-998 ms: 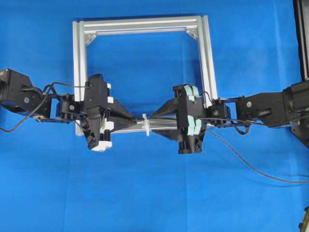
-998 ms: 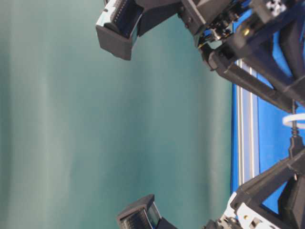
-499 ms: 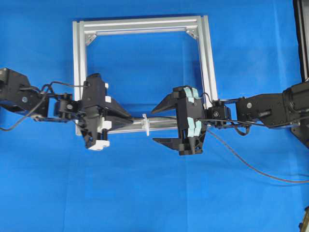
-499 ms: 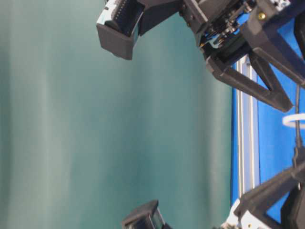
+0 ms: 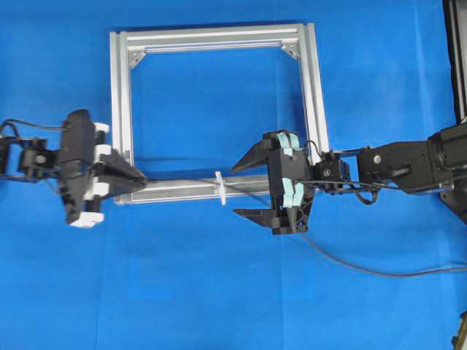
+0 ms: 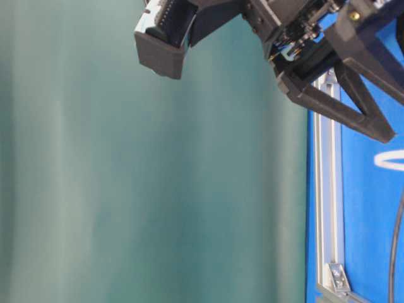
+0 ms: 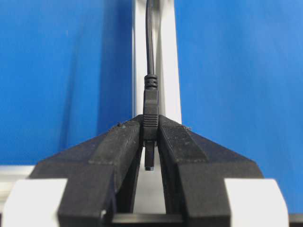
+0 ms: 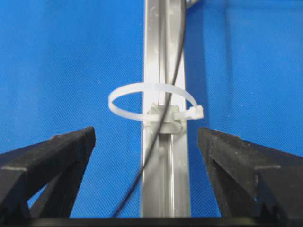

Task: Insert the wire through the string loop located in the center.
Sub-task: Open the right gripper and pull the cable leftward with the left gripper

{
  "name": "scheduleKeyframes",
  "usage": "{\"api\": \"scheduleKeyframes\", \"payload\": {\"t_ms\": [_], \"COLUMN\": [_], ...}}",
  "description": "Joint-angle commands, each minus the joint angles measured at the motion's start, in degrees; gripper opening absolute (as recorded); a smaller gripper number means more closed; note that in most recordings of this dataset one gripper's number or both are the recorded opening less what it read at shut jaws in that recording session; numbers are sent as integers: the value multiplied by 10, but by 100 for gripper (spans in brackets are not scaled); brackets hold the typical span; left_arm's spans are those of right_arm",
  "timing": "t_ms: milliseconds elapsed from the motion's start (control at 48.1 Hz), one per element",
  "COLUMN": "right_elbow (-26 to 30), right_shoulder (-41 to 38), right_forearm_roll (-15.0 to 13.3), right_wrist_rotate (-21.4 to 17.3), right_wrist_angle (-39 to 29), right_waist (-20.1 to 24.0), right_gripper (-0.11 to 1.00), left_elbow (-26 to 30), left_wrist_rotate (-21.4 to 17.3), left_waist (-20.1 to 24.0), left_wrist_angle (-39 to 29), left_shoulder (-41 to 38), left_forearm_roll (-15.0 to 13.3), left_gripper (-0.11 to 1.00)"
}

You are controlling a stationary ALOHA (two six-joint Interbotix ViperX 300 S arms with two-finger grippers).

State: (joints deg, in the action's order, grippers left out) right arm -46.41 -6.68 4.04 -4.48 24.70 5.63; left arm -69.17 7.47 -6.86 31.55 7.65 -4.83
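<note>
Left pincer [image 5: 139,180] is clenched on the plug of the wire [image 7: 150,123], the metal tip projecting back between the fingers; it stands at the left end of the silver frame bar [image 5: 182,188], well apart from the loop. From that grip the wire [image 5: 241,191] runs rightward along the bar, passes through the string loop [image 5: 220,188], a white cable tie standing upright at the bar's centre, and trails off under the right arm across the blue table [image 5: 219,292]. The right wrist view confirms the cable lying inside the tie's ring [image 8: 151,101]. Right pincer [image 5: 244,186] is released, fingers spread wide to either side of the bar, holding nothing, just right of the loop. Judged step: the threading is done and the left arm is drawing the plug end through to take up slack. The next move likely calls for a steady pull along the bar's line, so the tie is not dragged over, then release. Against the picture one second earlier: both pincers then met at the loop with the right already partly open; since then the right has opened further in place, and the left has withdrawn leftward along the bar with the plug, leaving the table-level view.
</note>
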Motion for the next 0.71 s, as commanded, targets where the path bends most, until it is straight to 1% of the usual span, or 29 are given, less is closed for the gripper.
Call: {"api": "scheduleKeyframes", "payload": {"t_ms": [0,208,416,686], "right_elbow": [4,4,4,4], "right_shoulder": [16,16,16,16], "right_forearm_roll": [-1,-1,-1,-3], "right_wrist_rotate": [0,0,1,1], "right_wrist_angle": [2,2,2,2], "right_waist": [1,2,2,3], "right_gripper": [95,95,95,95], "left_elbow": [-19,-69,-95,-92], "left_wrist_rotate": [0,-1,0,-1], "left_waist": [-5,-9,-9,-9], "left_wrist_angle": [3,-26,-47,-61], "left_shoulder": [33,104,152,148], "left_forearm_roll": [-1,-1,-1,0], "left_gripper": [8,8,8,8]}}
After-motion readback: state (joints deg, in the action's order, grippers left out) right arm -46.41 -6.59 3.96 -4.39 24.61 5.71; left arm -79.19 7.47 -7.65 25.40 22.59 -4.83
